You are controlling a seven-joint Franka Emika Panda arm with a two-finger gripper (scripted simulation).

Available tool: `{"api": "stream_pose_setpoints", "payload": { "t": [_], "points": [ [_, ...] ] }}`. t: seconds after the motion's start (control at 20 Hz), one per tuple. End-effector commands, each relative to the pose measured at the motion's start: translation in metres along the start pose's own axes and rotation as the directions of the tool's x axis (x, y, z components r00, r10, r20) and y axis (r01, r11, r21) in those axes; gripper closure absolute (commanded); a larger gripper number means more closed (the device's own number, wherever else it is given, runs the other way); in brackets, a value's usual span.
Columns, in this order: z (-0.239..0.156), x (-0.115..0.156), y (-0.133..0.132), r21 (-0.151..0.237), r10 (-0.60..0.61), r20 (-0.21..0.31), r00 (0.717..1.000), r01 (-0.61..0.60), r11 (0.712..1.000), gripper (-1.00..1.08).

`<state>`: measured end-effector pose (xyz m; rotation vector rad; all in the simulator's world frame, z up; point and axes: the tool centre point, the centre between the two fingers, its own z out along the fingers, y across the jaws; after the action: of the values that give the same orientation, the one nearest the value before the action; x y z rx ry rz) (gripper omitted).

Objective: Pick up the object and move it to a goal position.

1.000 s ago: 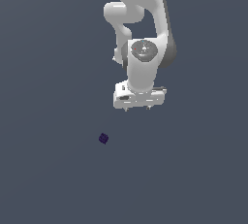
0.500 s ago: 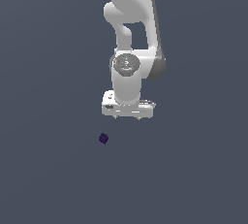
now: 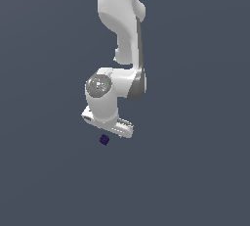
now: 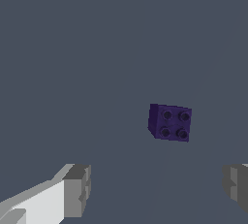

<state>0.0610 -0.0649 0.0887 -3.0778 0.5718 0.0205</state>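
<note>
The object is a tiny dark purple cube (image 3: 104,140) lying on the flat grey ground, just below the white hand in the exterior view. In the wrist view the cube (image 4: 170,122) shows four round studs on its upper face. My gripper (image 3: 108,133) hangs right above it; the hand hides the fingers in the exterior view. In the wrist view the gripper (image 4: 157,186) is open and empty. Its two grey fingertips (image 4: 77,189) stand wide apart, and the cube lies ahead of the gap, nearer the other fingertip (image 4: 237,182). Nothing touches the cube.
The white arm (image 3: 122,29) reaches down from the top of the exterior view. The ground (image 3: 195,171) is a plain grey surface with no other objects in sight.
The arm has swung down and toward the exterior view's left, bringing the hand from well above and to the right of the cube to just over it. The cube has not moved.
</note>
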Motion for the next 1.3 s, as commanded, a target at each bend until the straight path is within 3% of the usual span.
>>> {"api": "stream_pose_setpoints", "payload": {
  "t": [0.0,0.6,1.25],
  "points": [
    [0.007,0.011,0.011,-0.003,0.047,-0.007,0.999,-0.047,0.999,-0.92],
    [0.019,0.022,0.026,-0.007,0.101,-0.014,0.995,-0.102,0.995,-0.92],
    [0.067,0.024,0.027,-0.007,0.106,-0.016,0.994,-0.107,0.994,-0.92]
  ]
}}
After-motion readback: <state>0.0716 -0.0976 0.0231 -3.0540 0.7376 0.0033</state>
